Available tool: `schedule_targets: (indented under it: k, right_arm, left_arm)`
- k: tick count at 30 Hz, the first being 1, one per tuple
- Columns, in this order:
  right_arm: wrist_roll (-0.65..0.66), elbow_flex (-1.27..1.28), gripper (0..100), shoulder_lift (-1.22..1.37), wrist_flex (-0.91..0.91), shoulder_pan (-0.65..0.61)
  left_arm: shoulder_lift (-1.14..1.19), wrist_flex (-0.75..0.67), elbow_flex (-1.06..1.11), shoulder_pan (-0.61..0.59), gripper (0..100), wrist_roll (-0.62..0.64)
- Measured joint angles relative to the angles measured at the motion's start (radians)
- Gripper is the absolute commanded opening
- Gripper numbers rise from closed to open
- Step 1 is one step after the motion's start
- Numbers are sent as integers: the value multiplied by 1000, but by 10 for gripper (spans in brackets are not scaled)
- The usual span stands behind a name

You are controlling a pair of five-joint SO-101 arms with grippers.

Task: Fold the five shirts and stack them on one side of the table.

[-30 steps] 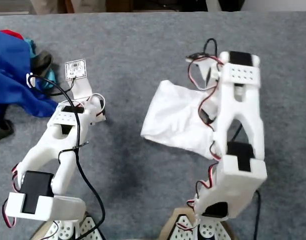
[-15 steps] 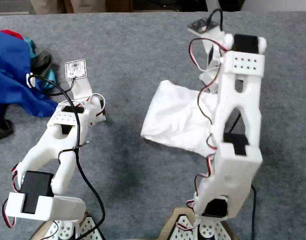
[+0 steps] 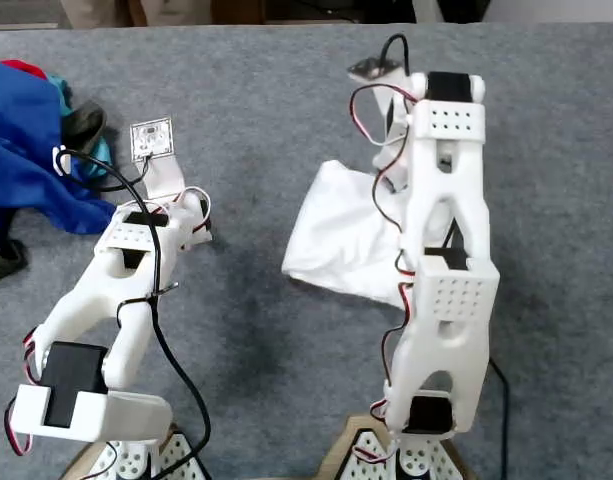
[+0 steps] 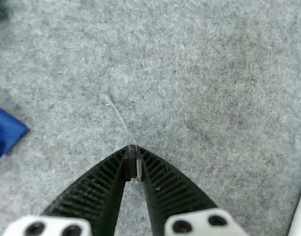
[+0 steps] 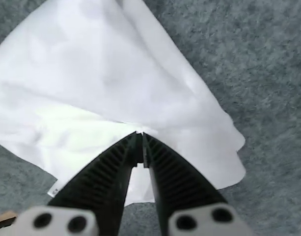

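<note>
A white shirt (image 3: 341,235) lies folded and rumpled on the grey felt table (image 3: 256,100), right of centre. The right arm (image 3: 441,200) stretches over its right part. In the right wrist view my right gripper (image 5: 139,137) is shut, its tips over the white shirt (image 5: 101,73), with no cloth visibly pinched. A pile of shirts, blue (image 3: 26,150) on top with red (image 3: 21,68) and teal (image 3: 61,95) beneath, sits at the far left. The left arm (image 3: 126,260) rests beside that pile. My left gripper (image 4: 132,157) is shut over bare felt, a blue corner (image 4: 5,135) nearby.
A dark item (image 3: 83,122) sits at the pile's edge and another (image 3: 4,260) lies by the table's left side. Black cable (image 3: 161,300) loops along the left arm. Bare felt spreads between the two arms and along the far side.
The right arm has swung left and reached farther out over the white shirt. The left arm and both cloth piles have stayed put.
</note>
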Motion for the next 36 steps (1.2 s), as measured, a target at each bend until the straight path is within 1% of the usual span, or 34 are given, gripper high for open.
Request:
schedule_targets:
  k: [8, 11, 19, 21, 24, 28, 33, 36]
  right_arm:
    - [2, 199, 5, -2, 0, 3]
    - [26, 305, 5, -34, 0, 15]
    - [86, 683, 5, -344, -14, 18]
    - [89, 718, 5, -407, -41, 18]
    - [89, 703, 5, -446, -87, 18]
    - [86, 571, 5, -437, -140, 17]
    - [64, 327, 5, -279, -143, 9]
    - [31, 199, 5, -153, -103, 9]
  left_arm:
    - [0, 0, 0, 0, 20, 0]
    - [0, 0, 0, 0, 20, 0]
    - [0, 0, 0, 0, 20, 0]
    - [0, 0, 0, 0, 20, 0]
    - [0, 0, 0, 0, 20, 0]
    - [0, 0, 0, 0, 20, 0]
    - [0, 0, 0, 0, 20, 0]
    - [0, 0, 0, 0, 20, 0]
